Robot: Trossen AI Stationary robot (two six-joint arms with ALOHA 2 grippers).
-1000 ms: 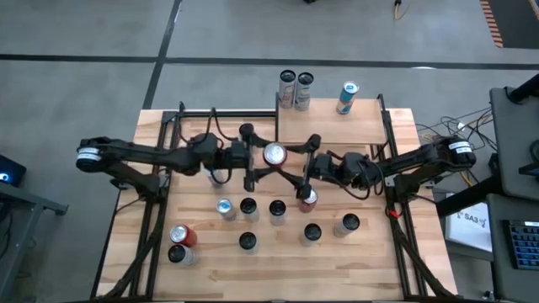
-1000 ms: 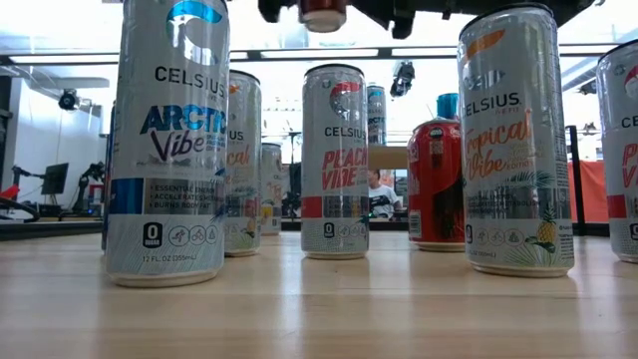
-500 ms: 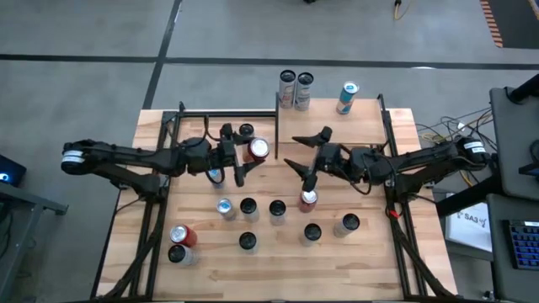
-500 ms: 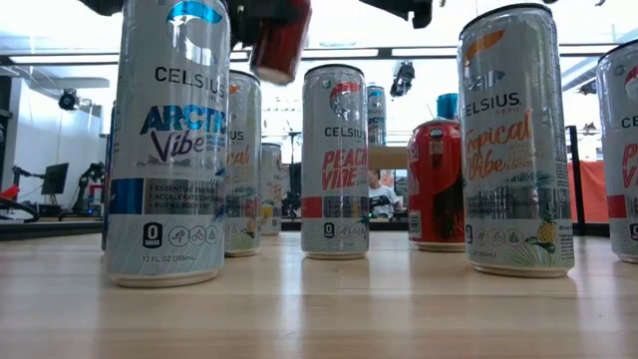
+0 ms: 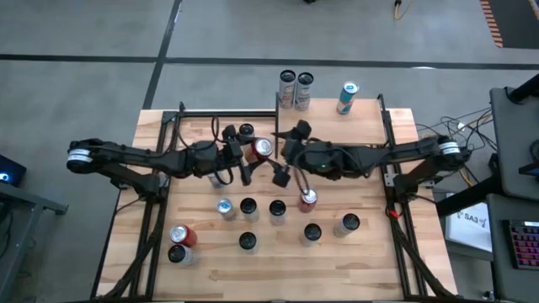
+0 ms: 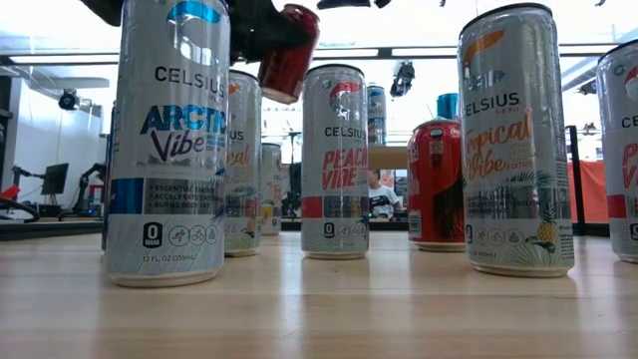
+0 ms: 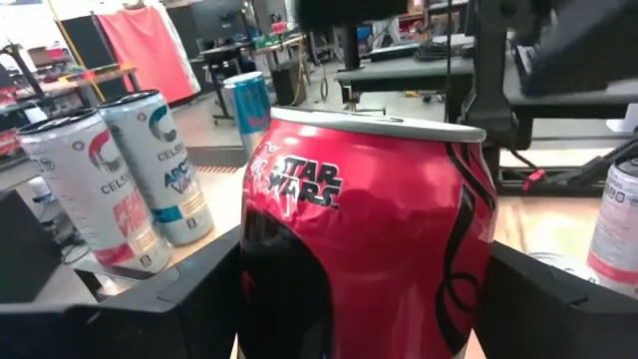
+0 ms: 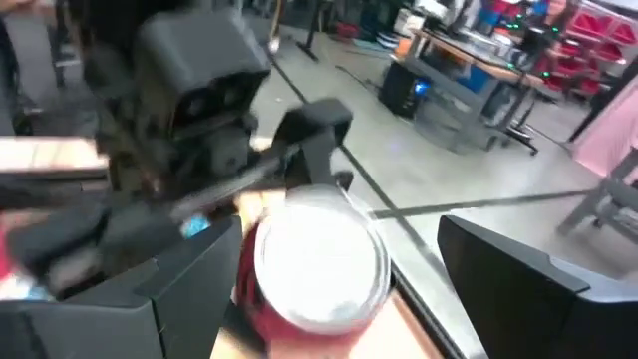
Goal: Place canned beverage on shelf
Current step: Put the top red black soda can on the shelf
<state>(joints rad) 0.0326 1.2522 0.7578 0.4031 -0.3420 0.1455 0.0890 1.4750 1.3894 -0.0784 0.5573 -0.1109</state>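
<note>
Item: one red aluminium drink can with Star Wars lettering (image 5: 259,150), tilted, held off the tabletop just above centre of the high view. I have it clamped between the fingers of my left gripper (image 5: 246,156), which grip its sides; in the left wrist view the can (image 7: 369,239) fills the middle of the frame between the two dark fingers. My right gripper (image 5: 286,156) sits just right of the can, jaws spread wide and grasping nothing; its wrist view looks onto the can's silver lid (image 8: 321,269). The small light-wood shelf board with thin black posts (image 5: 333,124) lies at upper centre-right of the high view, carrying two silver slim cans (image 5: 295,88) and one teal can (image 5: 346,98) along its far edge. Further slim cans (image 5: 277,209) stand lower on the plank table (image 5: 278,269).
</note>
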